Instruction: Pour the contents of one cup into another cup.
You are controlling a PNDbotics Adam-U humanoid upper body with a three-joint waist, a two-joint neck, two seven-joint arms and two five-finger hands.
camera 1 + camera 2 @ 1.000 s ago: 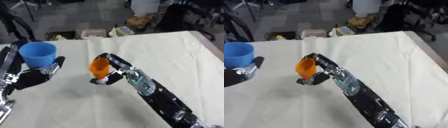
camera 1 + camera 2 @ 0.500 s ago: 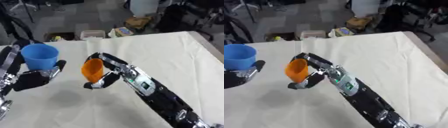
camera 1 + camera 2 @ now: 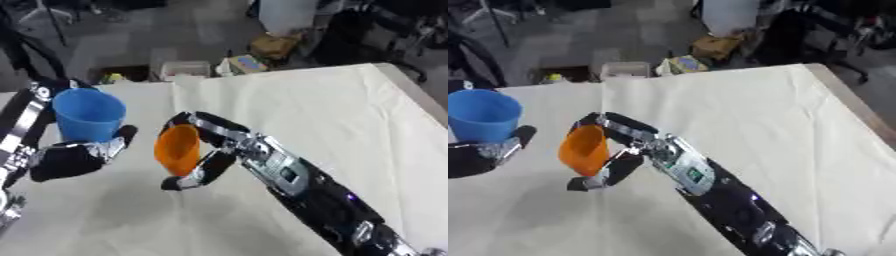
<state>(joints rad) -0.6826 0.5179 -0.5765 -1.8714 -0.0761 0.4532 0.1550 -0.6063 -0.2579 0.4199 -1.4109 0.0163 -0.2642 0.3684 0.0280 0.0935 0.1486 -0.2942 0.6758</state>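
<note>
Behind blue cup (image 3: 86, 121), left hand (image 3: 74, 157) (partly hidden) grips.

Over the last second the right hand (image 3: 210, 150) has carried the orange cup (image 3: 178, 149) leftward across the table (image 3: 350, 115), from well apart to near the blue cup (image 3: 87, 115), though the two do not touch. The orange cup has also tipped: earlier it stood closer to upright, now it leans with its mouth turned toward the blue cup. The right arm has stretched further across, its fingers (image 3: 192, 176) still curled round the orange cup
</note>
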